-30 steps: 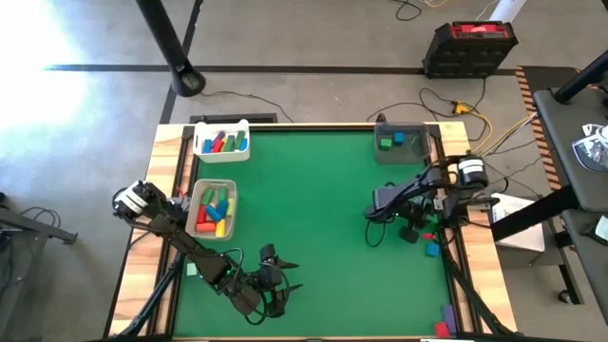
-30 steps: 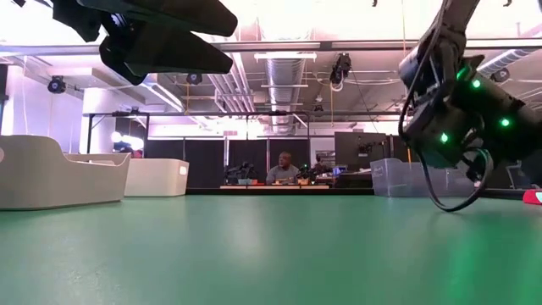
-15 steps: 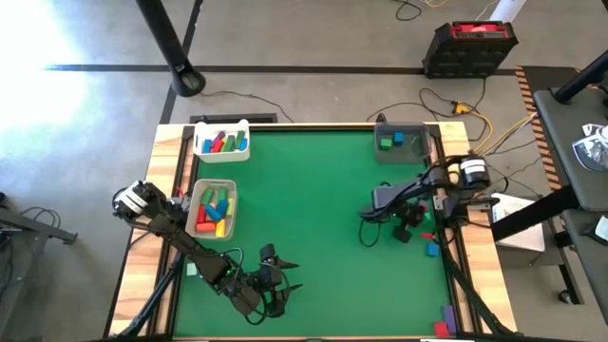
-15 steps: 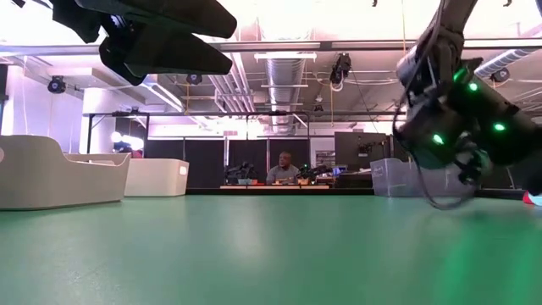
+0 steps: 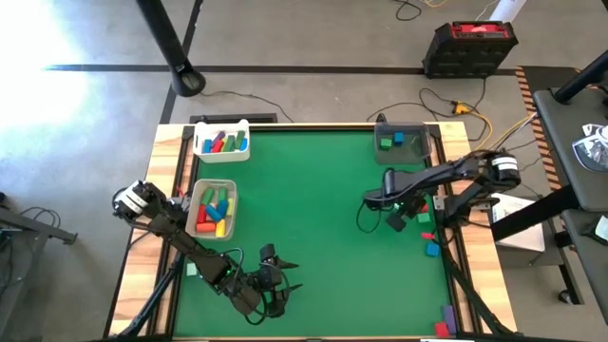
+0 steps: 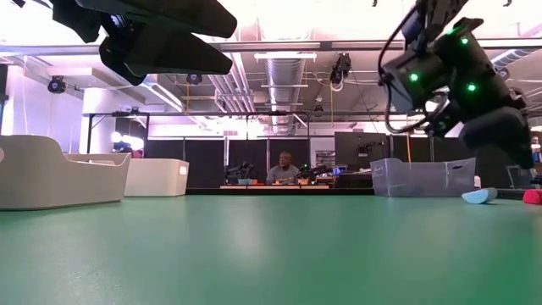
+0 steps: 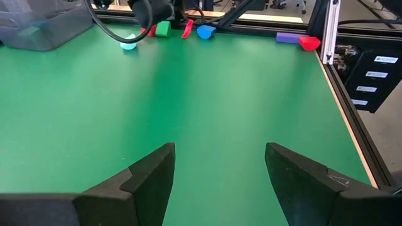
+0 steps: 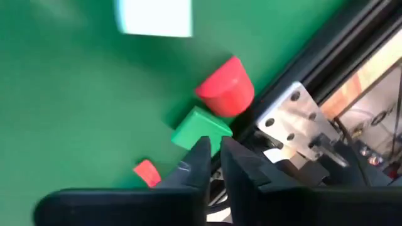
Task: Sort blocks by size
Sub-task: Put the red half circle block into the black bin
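Observation:
Loose blocks lie by the table's right edge: a green one (image 8: 198, 129), a red one (image 8: 226, 88), a small red one (image 8: 146, 171) and a pale blue one (image 8: 154, 16). Farther toward the near edge lie a blue block (image 5: 432, 249) and a purple one (image 5: 446, 313). My right gripper (image 5: 396, 221) hangs above the table just left of this group, shut and with nothing between its fingers (image 8: 202, 157). My left gripper (image 7: 217, 172) waits open over bare green mat near the front edge (image 5: 275, 277).
Two white trays (image 5: 221, 142) (image 5: 215, 207) with coloured blocks stand at the left. A grey tray (image 5: 400, 144) holding a green and a blue block stands at the far right. A metal rail (image 8: 295, 119) borders the right edge. The mat's middle is open.
My right gripper has risen from just above the table beside the blocks at the right edge and drawn a little toward the far left. The pale blue and red blocks now show on the mat below it in the low view.

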### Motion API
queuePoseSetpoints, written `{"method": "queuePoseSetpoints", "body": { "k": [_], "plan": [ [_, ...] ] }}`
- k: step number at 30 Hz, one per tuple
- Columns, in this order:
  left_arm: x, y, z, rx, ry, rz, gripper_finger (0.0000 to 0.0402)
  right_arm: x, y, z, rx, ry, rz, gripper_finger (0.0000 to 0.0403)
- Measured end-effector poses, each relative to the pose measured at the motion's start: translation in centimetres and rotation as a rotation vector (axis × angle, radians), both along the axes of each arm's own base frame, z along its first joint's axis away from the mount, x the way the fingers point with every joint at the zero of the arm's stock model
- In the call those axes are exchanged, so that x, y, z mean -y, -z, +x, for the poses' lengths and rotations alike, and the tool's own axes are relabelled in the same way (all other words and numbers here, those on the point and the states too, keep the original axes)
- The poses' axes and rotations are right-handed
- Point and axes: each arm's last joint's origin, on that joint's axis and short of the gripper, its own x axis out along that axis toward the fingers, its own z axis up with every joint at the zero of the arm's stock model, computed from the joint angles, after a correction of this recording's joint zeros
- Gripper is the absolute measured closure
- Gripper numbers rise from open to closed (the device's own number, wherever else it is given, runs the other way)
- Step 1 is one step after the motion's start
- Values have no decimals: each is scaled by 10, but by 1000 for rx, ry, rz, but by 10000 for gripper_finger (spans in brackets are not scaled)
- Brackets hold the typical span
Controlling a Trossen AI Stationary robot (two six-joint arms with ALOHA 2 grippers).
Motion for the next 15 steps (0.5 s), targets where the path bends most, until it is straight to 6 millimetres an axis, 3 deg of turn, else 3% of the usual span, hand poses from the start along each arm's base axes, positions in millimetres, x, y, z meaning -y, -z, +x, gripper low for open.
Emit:
{"method": "queuePoseSetpoints", "body": {
  "k": [3,8,15],
  "plan": [
    [0,0,0,0,0,0,169,7,4,-12,-22,43,0,363],
    [0,0,0,0,0,0,169,20,10,-26,-39,113,-1,288],
    [0,0,0,4,-1,-6,169,43,16,-24,48,174,13,204]
  ]
}}
